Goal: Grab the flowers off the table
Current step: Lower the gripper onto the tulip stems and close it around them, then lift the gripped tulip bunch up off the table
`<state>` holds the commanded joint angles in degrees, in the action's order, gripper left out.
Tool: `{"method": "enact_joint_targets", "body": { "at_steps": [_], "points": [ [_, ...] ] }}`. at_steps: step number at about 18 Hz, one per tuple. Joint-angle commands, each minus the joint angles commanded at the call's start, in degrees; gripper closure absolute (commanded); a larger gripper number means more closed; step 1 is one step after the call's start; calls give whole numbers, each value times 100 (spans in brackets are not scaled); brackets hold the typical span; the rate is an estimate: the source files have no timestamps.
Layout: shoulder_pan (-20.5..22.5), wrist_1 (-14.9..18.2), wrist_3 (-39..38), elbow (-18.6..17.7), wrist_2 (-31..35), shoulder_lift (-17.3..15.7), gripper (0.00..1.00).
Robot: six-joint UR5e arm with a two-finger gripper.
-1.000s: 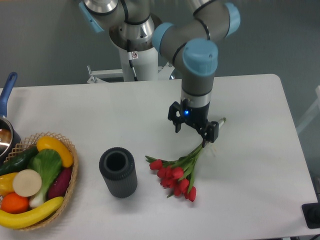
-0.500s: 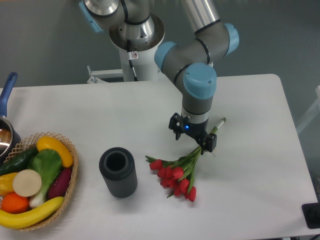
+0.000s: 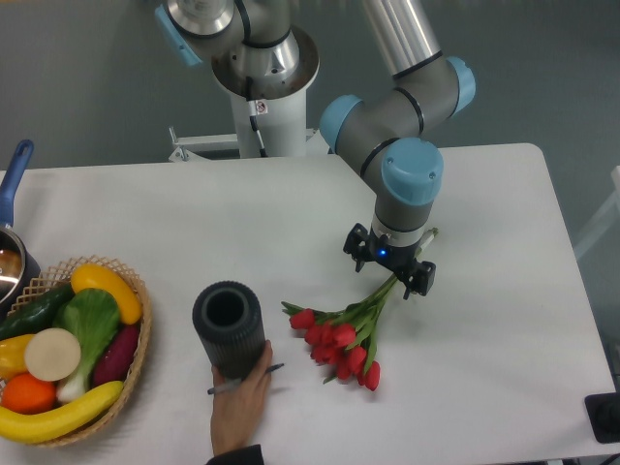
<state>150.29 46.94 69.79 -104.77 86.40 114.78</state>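
Grey wall fills the background behind a large white matte table [image 3: 194, 223] with rounded corners, and the robot's white pedestal [image 3: 271, 121] stands at its far edge. From there a silver arm with light-blue joint caps [image 3: 412, 170] bends down over the right half of the tabletop. Its black two-finger gripper [image 3: 390, 267] hangs low over the green stems of a bunch of small red tulips [image 3: 339, 339], with one finger on either side of the stems and a gap between them, so the fingers stand apart and not closed on anything. A blue light glows on the gripper body.

The flowers lie flat on the table, red heads fanned toward the near edge and stems running up and right under the gripper, their cut ends showing just beyond it.

Left of the blooms stands a dark grey ribbed cylindrical cup [image 3: 229, 329], upright, mouth open. A human hand [image 3: 242, 397] reaches in from the near edge, touching the cup's base and holding a thin dark pen. Farther left sits a woven wicker basket [image 3: 136, 291] of colourful plastic fruit and vegetables, and a blue-handled pot [image 3: 12, 208] shows at the left edge.
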Motion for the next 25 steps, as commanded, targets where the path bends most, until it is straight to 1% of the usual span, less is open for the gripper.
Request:
{"method": "enact_joint_targets", "body": {
  "at_steps": [3, 7, 8, 9, 11, 12, 16, 22, 24, 25],
  "points": [
    [-9, -80, -9, -53, 9, 79, 0],
    [-26, -89, -9, -53, 18, 106, 0],
    [-26, -89, 0, -53, 18, 106, 4],
    [-26, -89, -9, -53, 18, 106, 10],
    [-35, -89, -35, -53, 18, 106, 37],
    [-35, -89, -44, -53, 26, 106, 43],
    [-44, -89, -53, -35, 26, 106, 53],
    [-44, -80, -79, 0, 26, 97, 73],
    [-35, -80, -79, 9, 26, 80, 81],
    [-35, -80, -79, 17, 26, 71, 83]
  ]
}}
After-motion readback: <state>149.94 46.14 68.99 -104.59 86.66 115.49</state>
